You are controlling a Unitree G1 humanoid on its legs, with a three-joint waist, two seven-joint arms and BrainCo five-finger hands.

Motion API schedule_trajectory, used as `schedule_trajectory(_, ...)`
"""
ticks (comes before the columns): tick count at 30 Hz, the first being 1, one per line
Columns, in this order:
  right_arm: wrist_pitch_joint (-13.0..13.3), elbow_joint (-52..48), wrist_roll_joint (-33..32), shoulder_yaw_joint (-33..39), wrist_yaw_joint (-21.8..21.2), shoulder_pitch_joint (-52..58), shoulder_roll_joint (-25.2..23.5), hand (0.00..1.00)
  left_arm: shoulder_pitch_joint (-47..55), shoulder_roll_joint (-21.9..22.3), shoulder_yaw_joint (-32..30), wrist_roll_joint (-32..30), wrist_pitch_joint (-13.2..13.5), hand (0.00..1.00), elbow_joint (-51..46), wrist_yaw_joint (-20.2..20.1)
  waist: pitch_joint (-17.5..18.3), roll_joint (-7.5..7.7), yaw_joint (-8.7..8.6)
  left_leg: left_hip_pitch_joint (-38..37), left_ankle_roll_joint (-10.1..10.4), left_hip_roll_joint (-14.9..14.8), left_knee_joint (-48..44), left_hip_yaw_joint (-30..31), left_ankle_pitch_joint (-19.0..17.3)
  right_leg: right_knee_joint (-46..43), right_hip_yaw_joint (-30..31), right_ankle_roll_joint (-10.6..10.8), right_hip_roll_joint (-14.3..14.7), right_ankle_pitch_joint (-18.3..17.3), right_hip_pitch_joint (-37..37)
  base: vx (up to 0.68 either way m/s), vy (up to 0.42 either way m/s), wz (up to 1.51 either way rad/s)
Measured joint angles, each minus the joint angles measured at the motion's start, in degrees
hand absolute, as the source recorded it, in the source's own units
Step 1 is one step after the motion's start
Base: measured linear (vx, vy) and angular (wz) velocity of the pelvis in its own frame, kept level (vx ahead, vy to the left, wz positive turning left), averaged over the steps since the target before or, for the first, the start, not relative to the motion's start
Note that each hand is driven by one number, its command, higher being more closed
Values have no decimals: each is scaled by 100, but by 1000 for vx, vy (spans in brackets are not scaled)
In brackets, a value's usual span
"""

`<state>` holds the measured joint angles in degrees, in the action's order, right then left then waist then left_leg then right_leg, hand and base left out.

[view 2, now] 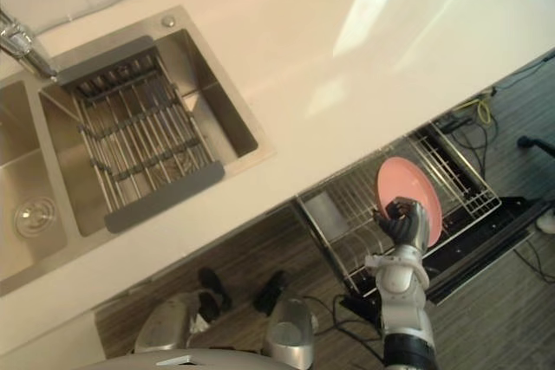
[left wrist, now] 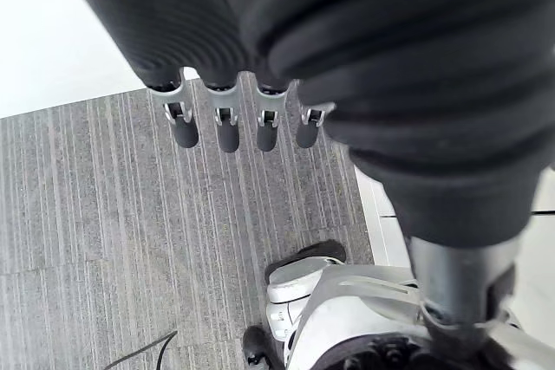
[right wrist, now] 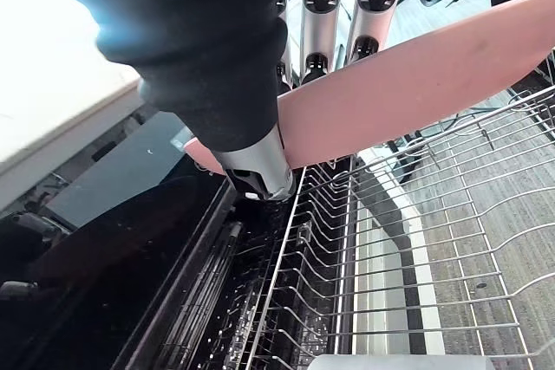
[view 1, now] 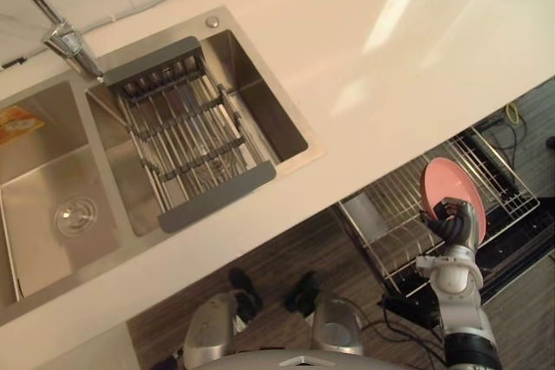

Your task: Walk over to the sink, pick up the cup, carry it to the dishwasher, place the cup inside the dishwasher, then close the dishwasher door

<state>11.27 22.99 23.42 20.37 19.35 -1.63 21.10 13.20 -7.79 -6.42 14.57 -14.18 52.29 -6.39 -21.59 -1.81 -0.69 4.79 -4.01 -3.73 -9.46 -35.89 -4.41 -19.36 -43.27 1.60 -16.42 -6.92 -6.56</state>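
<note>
Pink and round, a plate [view 1: 449, 181] is held on edge in the right robot hand [view 1: 457, 224], which is closed round its rim at about 4 o'clock in the head views. In the right wrist view the plate is seen pinched between the thumb [right wrist: 256, 166] on one face and the fingers [right wrist: 319, 34] on the other, tilted over the wire tines of the dishwasher rack [right wrist: 408, 240]. Whether its lower edge touches the wires cannot be told. The rack is drawn out from under the pale worktop [view 1: 373, 58], above the black dishwasher door [right wrist: 113, 249], which is lowered open. A steel double sink [view 1: 260, 101] is set into the worktop at 10 o'clock, well apart from the plate. Its right-hand basin is spanned by a wire drainer [view 1: 186, 136] with dark grey end bars. A chrome tap [view 1: 74, 45] is mounted just beyond the drainer's far end, at 11 o'clock. A round drain [view 1: 76, 216] is seen in the other basin at 9 o'clock, with a yellow-orange item [view 1: 17, 123] lying further back in that basin. The left robot hand [left wrist: 225, 132] is shown in its own wrist view hanging over the grey striped floor [left wrist: 104, 214], its fingers straight and released.
</note>
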Motion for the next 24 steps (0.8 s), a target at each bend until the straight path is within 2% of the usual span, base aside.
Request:
schedule_trajectory(6, -271, 648, -400, 16, 41, -606, 499, 100, -82, 5, 6, 1, -111, 0, -241, -31, -208, -183, 11, 141, -20, 252, 185, 324, 187, -420, 14, -39, -315, -61, -310, -38, 27, 10)
schedule_trajectory(12, -530, 1262, -547, 46, 100, -1297, 1191, 100, -338, 0, 11, 108, -233, 0, -285, -77, -382, -502, -21, 445, -27, 528, 479, 440, 453, -795, 171, -112, -603, -97, -894, -43, 57, 5)
schedule_trajectory(19, -659, 1899, -611, -241, -42, -2361, 2072, 100, -687, -6, 283, 272, -321, 0, -193, -214, -574, -1014, 11, 799, -38, 780, 669, 593, 662, -1128, 623, -173, -804, -94, -1675, -5, 25, -13)
schedule_trajectory(22, -656, 1914, -503, -487, -122, -2515, 2251, 100, -786, -19, 457, 339, -317, 0, -164, -276, -565, -1129, 22, 983, -5, 864, 844, 653, 823, -1219, 689, -222, -859, -105, -2003, 21, -28, 1)
schedule_trajectory(24, -660, 1914, -501, -659, -188, -2595, 2282, 100, -851, -20, 550, 367, -318, 0, -150, -280, -562, -1133, 32, 1079, 4, 898, 878, 796, 906, -1271, 741, -258, -874, -115, -2162, 37, -71, -1)
